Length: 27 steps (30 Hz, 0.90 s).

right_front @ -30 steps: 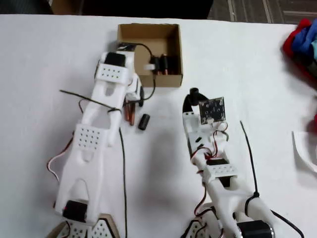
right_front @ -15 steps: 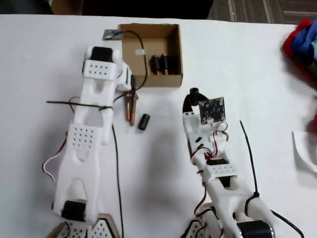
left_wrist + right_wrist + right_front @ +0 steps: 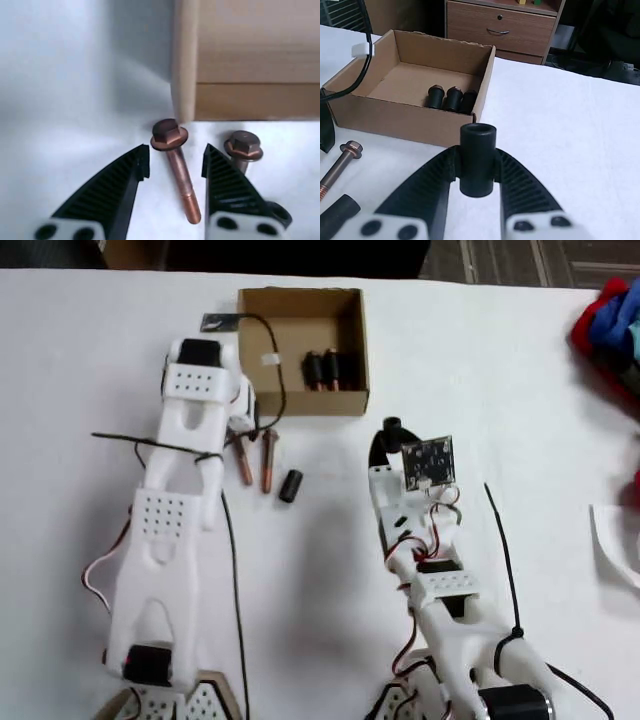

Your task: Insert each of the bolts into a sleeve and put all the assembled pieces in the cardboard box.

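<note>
Left gripper point(image 3: 175, 154) open, one jaw on either side of a copper bolt point(image 3: 181, 180). The bolt lies flat on the white worktop point(image 3: 520, 440) with its head just at the corner of the cardboard box point(image 3: 250, 100); it looks clear of both jaws. Second bolt point(image 3: 243, 146) lies just beside it, outside the jaws. Right gripper point(image 3: 477, 161) clamped on a black sleeve point(image 3: 477, 139), held upright with the bore facing up, near the box's front wall. Loose sleeve point(image 3: 290, 485) lies on the worktop beside the bolts. Three assembled pieces point(image 3: 451, 98) sit side by side inside the box.
</note>
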Each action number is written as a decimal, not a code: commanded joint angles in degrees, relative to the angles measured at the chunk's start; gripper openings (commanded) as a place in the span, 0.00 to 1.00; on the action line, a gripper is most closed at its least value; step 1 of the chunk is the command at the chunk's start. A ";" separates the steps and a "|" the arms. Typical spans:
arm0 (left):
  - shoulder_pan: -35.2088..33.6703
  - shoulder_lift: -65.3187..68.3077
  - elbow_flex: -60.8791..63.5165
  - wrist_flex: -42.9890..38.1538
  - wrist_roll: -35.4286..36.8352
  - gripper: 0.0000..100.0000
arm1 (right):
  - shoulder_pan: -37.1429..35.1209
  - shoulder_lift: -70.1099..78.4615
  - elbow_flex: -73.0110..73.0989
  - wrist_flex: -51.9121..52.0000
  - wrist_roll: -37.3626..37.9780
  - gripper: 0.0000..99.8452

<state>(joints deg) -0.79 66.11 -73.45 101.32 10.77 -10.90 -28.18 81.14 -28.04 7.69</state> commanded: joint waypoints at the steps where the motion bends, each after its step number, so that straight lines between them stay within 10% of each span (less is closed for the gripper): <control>1: -0.53 0.88 -0.40 0.53 -0.26 0.19 | 0.57 -2.51 -0.35 -1.45 -0.53 0.02; 22: -0.26 5.36 -5.32 -0.18 0.00 0.19 | 0.66 -2.68 -0.35 -1.45 -0.53 0.02; 27: -0.18 6.33 -5.32 -2.99 -0.26 0.03 | 0.66 -2.68 -0.35 -1.45 -0.53 0.02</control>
<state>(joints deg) -0.44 71.74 -77.41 100.44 10.68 -10.90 -28.18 81.14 -28.04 7.69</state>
